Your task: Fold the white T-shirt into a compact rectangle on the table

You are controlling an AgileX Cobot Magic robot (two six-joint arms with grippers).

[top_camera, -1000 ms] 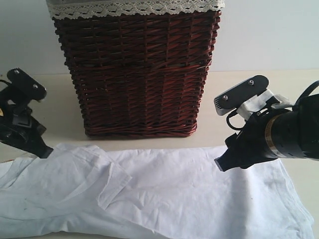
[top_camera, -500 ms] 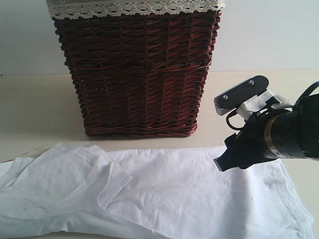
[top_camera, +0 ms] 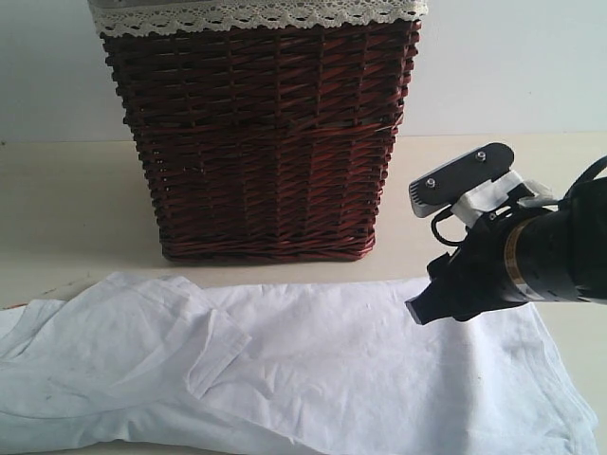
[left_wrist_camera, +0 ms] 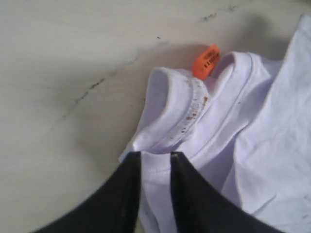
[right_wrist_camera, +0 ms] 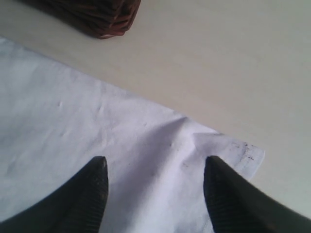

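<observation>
The white T-shirt (top_camera: 313,370) lies spread flat across the front of the table (top_camera: 76,190), with one sleeve folded over its left part. In the left wrist view its ribbed neck (left_wrist_camera: 194,104) and orange tag (left_wrist_camera: 206,60) rest on the table. My left gripper (left_wrist_camera: 155,155) hangs just over the neck edge, its jaws a narrow gap apart with white cloth showing between them. It is outside the exterior view. My right gripper (top_camera: 422,308) hovers open over the shirt's far right part. Its fingers stand wide apart (right_wrist_camera: 155,170) above a corner of cloth, holding nothing.
A tall dark wicker basket (top_camera: 261,142) with white lace trim stands behind the shirt at the table's middle. Its base corner (right_wrist_camera: 92,14) appears in the right wrist view. Bare table (right_wrist_camera: 218,58) lies past the shirt's far edge and beside the neck (left_wrist_camera: 63,73).
The left arm, at the shirt's left edge a second ago, has left the exterior view. The shirt and the right arm have barely moved.
</observation>
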